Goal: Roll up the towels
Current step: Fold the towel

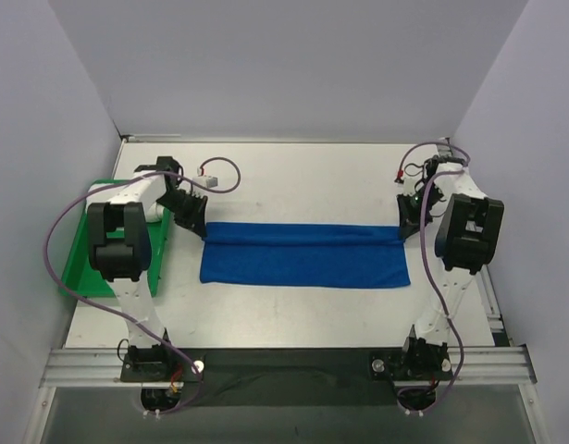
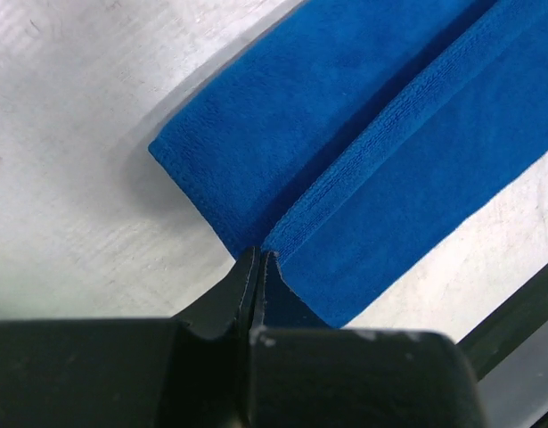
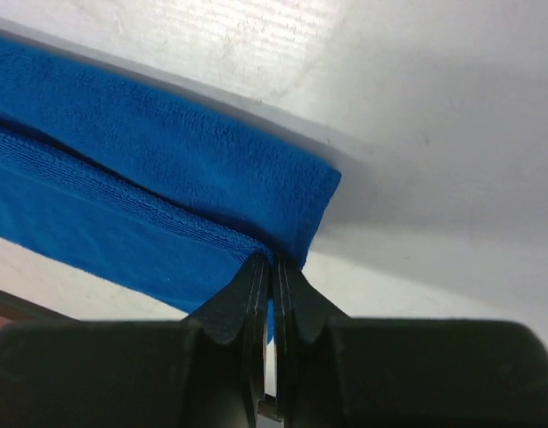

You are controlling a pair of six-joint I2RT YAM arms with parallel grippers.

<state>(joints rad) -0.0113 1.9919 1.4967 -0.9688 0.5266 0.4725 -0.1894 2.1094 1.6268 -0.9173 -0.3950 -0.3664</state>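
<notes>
A blue towel point(image 1: 304, 255) lies across the middle of the white table, long side running left to right, with its far edge folded over toward the near side. My left gripper point(image 1: 193, 222) is shut on the towel's folded edge at the far left corner; the left wrist view shows the jaws point(image 2: 257, 259) pinching the hem of the towel point(image 2: 363, 143). My right gripper point(image 1: 409, 225) is shut on the folded edge at the far right corner; the right wrist view shows it point(image 3: 272, 262) pinching the towel point(image 3: 140, 169).
A green tray point(image 1: 79, 250) sits at the left edge of the table beside the left arm. The left arm's own cable loops above the table behind the left gripper. White walls enclose the table on three sides.
</notes>
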